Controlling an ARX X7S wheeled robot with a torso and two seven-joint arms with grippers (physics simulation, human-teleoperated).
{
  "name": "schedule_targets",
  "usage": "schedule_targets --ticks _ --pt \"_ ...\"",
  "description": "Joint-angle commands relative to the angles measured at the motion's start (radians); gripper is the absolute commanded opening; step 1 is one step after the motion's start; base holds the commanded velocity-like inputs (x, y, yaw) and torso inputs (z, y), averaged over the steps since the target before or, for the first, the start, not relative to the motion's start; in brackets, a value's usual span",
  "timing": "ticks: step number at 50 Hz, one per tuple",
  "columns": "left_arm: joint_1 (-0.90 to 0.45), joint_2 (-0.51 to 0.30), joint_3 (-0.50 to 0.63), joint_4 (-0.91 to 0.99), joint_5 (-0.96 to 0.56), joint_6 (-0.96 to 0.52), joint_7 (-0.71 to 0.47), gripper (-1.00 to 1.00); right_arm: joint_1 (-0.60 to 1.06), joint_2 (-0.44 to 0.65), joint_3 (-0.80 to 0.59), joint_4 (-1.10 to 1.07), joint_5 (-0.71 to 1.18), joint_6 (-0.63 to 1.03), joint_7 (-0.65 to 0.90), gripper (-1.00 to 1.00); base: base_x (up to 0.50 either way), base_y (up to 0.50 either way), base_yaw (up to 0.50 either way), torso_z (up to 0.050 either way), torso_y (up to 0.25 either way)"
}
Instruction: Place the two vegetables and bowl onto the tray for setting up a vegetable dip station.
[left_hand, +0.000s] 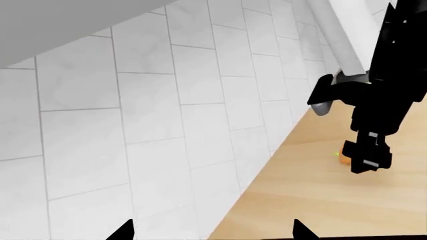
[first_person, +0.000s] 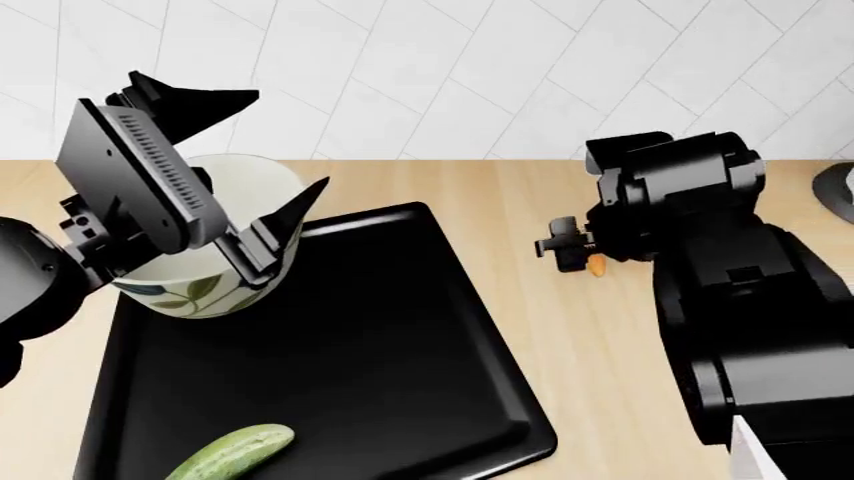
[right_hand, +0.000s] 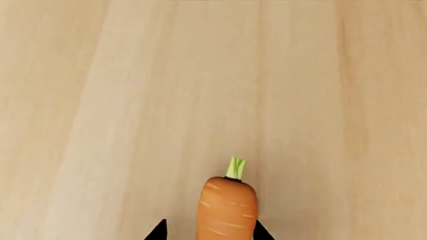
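Carrot (right_hand: 227, 210) between right hand (right_hand: 208, 231) fingertips.

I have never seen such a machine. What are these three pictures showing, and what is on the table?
This is a simulated robot with two black arms, each ending in a two-fingered gripper. One picture is from a camera on the robot's head, looking down over both arms. The other two are from cameras near each gripper.

On the wooden counter lies a black tray. A painted bowl and a green cucumber are already on it. The left gripper hangs open above the bowl, holding nothing.

The right gripper is down at a small orange carrot lying on the counter, off the tray. Its wrist camera shows the carrot between the fingertips, but I cannot tell whether they grip it yet.
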Motion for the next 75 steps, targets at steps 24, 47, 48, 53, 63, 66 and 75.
schedule_targets --ticks 24,47,48,53,63,66,75 --pt "0.017 -0.011 -0.01 0.009 0.002 0.01 -0.011 1.0 0.088 -0.009 -0.028 0.003 -0.033 -0.043 -0.043 -1.0 0.0 0.0 0.0 0.0 0.0" --pt "-0.197 -0.08 -0.038 0.078 0.017 -0.204 0.117 1.0 0.101 -0.054 -0.471 -0.722 0.077 0.399 -0.427 -1.0 0.0 0.0 0.0 0.0 0.0" --pt "-0.21 -0.086 -0.038 0.085 0.023 -0.219 0.125 1.0 0.103 -0.054 -0.479 -0.734 0.081 0.406 -0.432 -1.0 0.0 0.0 0.0 0.0 0.0" --pt "-0.275 -0.135 -0.05 0.142 0.016 -0.307 0.145 1.0 0.117 -0.063 -0.509 -0.792 0.115 0.433 -0.468 -1.0 0.0 0.0 0.0 0.0 0.0" --pt "-0.299 -0.167 -0.06 0.183 0.014 -0.345 0.138 1.0 0.134 -0.069 -0.518 -0.823 0.333 0.462 -0.346 -1.0 0.0 0.0 0.0 0.0 0.0" --pt "-0.288 -0.169 -0.059 0.184 0.015 -0.335 0.131 1.0 0.145 -0.044 -0.538 -0.817 0.545 0.462 -0.182 -1.0 0.0 0.0 0.0 0.0 0.0" --pt "-0.276 -0.164 -0.06 0.175 0.018 -0.32 0.127 1.0 0.176 -0.023 -0.504 -0.684 1.204 0.459 0.331 -1.0 0.0 0.0 0.0 0.0 0.0"
